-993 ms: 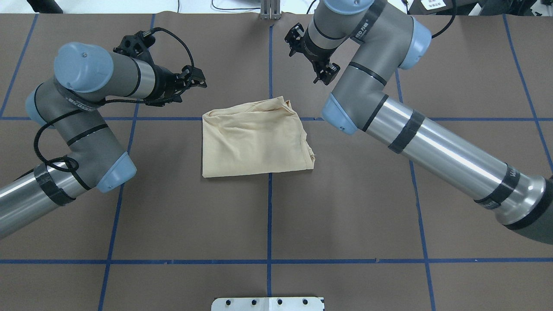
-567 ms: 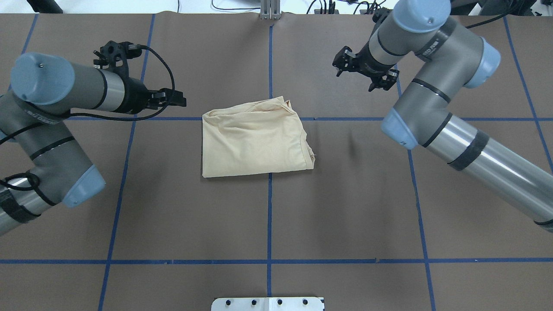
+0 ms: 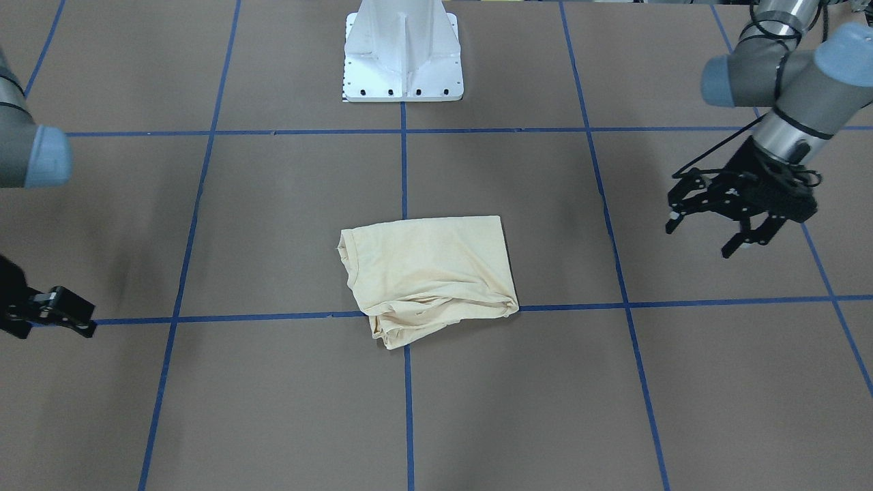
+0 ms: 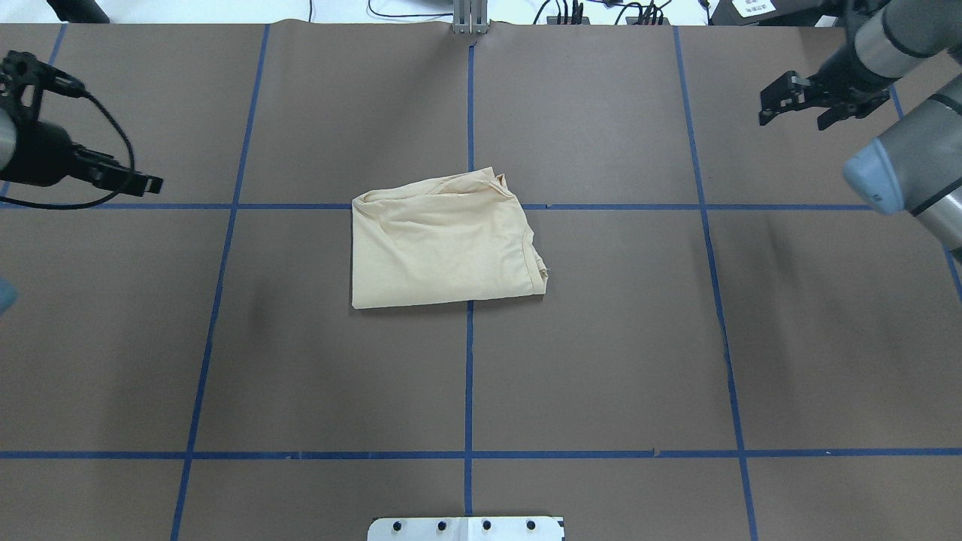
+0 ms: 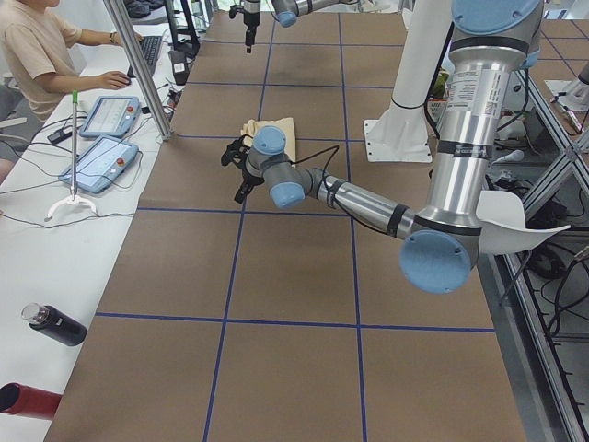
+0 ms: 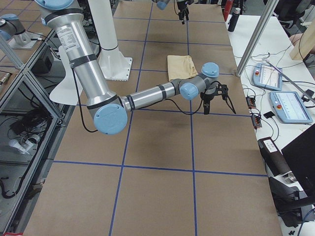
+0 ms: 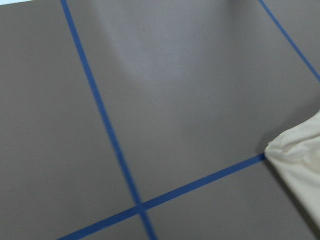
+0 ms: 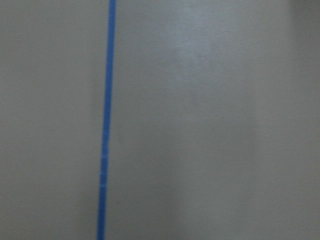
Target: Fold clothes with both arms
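One folded cream T-shirt [image 4: 443,244], two arms, left arm [image 3: 808,92] with jaws apart, right arm [image 4: 917,126] with jaws apart.

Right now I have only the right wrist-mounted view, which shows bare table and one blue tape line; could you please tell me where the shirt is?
Observer: The shirt lies folded at the middle of the table, well apart from the right arm, which hovers out toward the far right corner.
Operator: Thank you. Are the jaws on either arm holding anything?
Observer: No. The right arm's jaws stand open and empty, and so do those of the left arm.
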Robot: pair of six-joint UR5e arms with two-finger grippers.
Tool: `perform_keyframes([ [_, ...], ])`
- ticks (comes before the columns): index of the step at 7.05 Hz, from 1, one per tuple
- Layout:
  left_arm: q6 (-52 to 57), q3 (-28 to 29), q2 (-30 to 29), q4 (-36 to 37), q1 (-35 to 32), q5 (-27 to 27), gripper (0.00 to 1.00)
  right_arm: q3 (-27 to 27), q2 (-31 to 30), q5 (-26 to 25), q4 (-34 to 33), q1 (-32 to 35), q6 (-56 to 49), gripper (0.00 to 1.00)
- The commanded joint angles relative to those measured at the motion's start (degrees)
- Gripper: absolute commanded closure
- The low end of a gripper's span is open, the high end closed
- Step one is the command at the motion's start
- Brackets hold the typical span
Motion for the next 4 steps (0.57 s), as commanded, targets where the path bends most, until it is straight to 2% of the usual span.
perform_keyframes([
  [1, 16.6, 0.7, 6.7, 0.6, -12.0, -9.3, 0.01, 1.0, -3.4, 3.7, -9.0, 7.7, -19.3, 0.00],
  [2, 23.8, 3.1, 9.0, 0.5, -19.0, -14.9, 0.01, 3.0, -7.9, 4.8, -11.1, 10.8, -27.4, 0.00],
  [3, 26.4, 2.3, 13.4, 0.0, -22.2, -15.5, 0.01, 4.8, -10.0, 5.0, -14.6, 14.4, -33.1, 0.00],
  [4, 26.4, 1.1, 15.4, -0.1, -24.9, -15.2, 0.01, 7.4, -12.6, 5.0, -20.0, 16.5, -39.9, 0.00],
])
